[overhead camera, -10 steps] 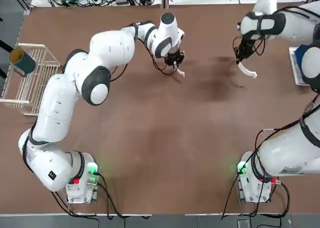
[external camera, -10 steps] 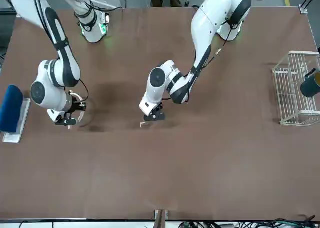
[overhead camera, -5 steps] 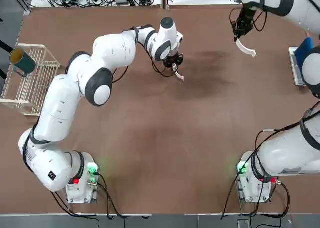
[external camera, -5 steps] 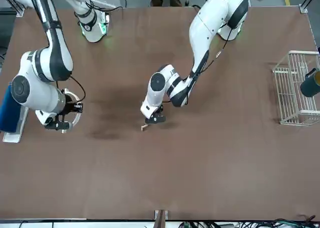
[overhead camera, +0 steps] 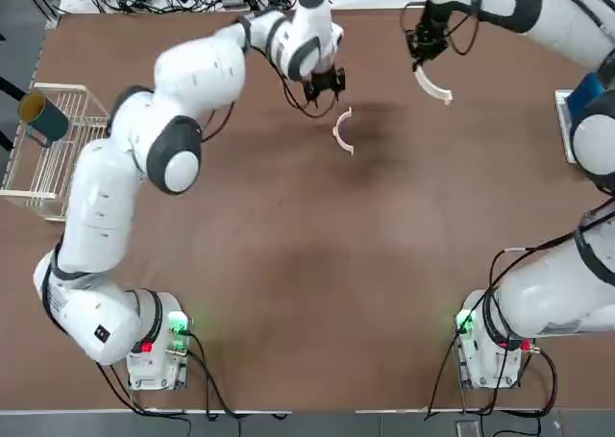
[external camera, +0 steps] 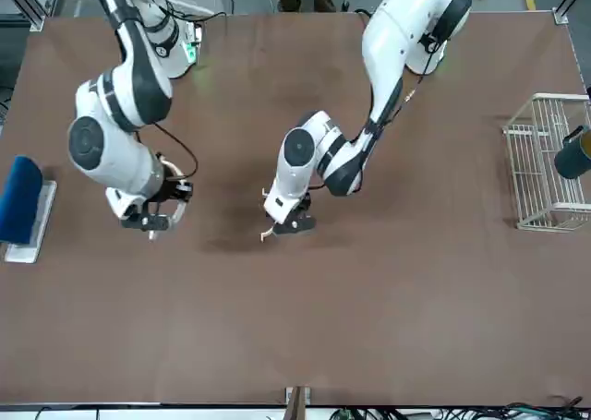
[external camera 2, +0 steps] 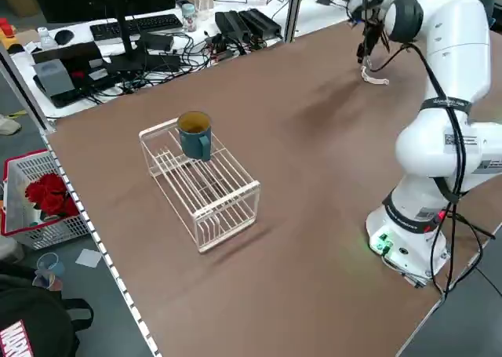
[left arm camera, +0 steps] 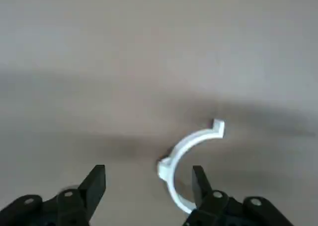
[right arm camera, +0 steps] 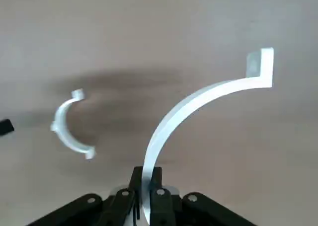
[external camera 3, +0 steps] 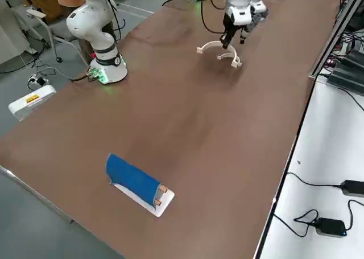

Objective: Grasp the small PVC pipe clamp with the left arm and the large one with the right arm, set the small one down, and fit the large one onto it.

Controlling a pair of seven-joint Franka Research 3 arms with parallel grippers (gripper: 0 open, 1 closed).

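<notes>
The small PVC pipe clamp (overhead camera: 343,132) lies free on the brown table, a thin white half-ring, also seen in the left wrist view (left arm camera: 185,142) and the right wrist view (right arm camera: 58,131). My left gripper (overhead camera: 324,80) hovers just beyond it toward the far edge, open, with nothing between its fingers (left arm camera: 198,179). To the right, my right gripper (overhead camera: 423,48) is shut on one end of the large one (overhead camera: 432,84), whose wide white arc (right arm camera: 198,99) hangs above the table, apart from the small clamp.
A white wire rack (overhead camera: 58,149) with a teal mug (overhead camera: 43,118) on it stands at the table's left edge. A blue roll on a white tray (external camera 3: 133,182) lies at the right edge. Cables run along the far edge.
My left gripper has opened, let the small clamp go onto the table and drawn back toward the far edge. My right arm has carried the large clamp leftward, closer to the small one.
</notes>
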